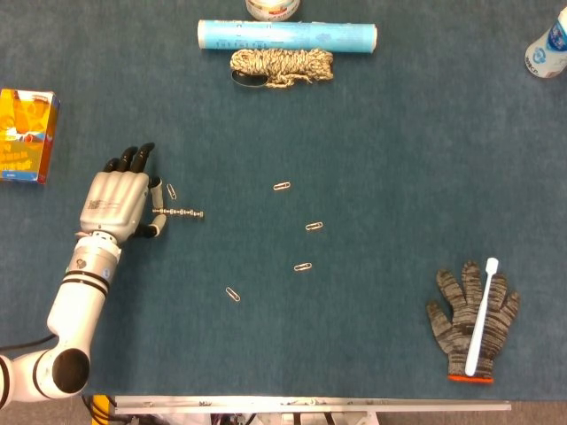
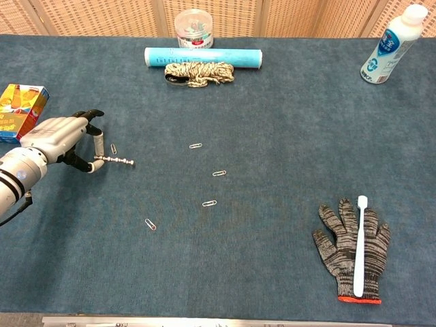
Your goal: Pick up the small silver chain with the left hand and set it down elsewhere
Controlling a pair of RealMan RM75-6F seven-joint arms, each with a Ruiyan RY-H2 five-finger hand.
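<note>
The small silver chain (image 1: 182, 212) sticks out to the right of my left hand (image 1: 120, 199), straight and level just over the blue table cloth. Thumb and a finger pinch its left end. In the chest view the chain (image 2: 117, 161) pokes out of the left hand (image 2: 58, 139) at the table's left side, and I cannot tell whether its free end touches the cloth. My right hand shows in neither view.
Several paper clips (image 1: 307, 226) lie scattered mid-table, one (image 1: 171, 190) right by the fingers. An orange box (image 1: 27, 124) is at far left. A blue roll (image 1: 286, 35) and rope bundle (image 1: 282, 65) lie at the back. A glove (image 1: 461, 323) with toothbrush (image 1: 483, 310) lies front right, a bottle (image 2: 388, 44) back right.
</note>
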